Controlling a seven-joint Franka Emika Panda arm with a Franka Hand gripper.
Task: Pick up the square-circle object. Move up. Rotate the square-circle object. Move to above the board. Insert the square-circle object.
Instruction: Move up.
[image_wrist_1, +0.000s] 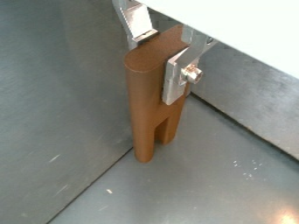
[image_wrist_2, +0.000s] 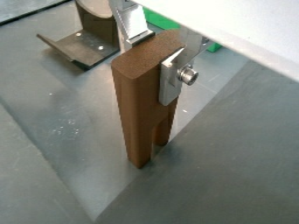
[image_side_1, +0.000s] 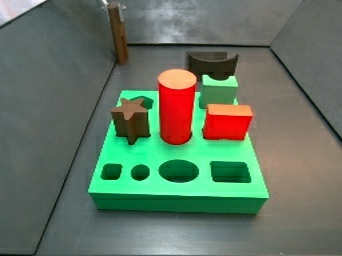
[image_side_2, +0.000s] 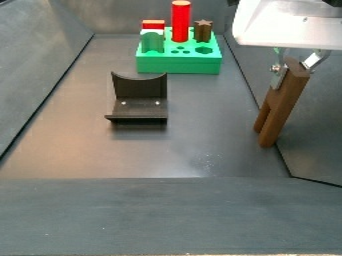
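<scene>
In a wrist view, my gripper (image_wrist_1: 163, 54) is closing its silver plates around the upper end of the square-circle object (image_wrist_1: 149, 105), which is hanging upright below me with its two prongs pointing down at the grey floor (image_wrist_1: 59, 149); I cannot tell whether the prong tips are touching it. In a wrist view, my gripper (image_wrist_2: 162, 54) is clamping the same brown piece (image_wrist_2: 140, 109) at its top, and the fixture (image_wrist_2: 82, 39) is standing on the floor beyond me. In a side view, the piece (image_side_1: 118, 35) is showing as a thin slat far behind the board (image_side_1: 174, 195), which is carrying a red cylinder (image_side_1: 177, 105). In a side view, my gripper (image_side_2: 294, 62) is gripping the piece (image_side_2: 278, 105), with the fixture (image_side_2: 136, 97) off to one side and the board (image_side_2: 181, 62) well apart from me.
</scene>
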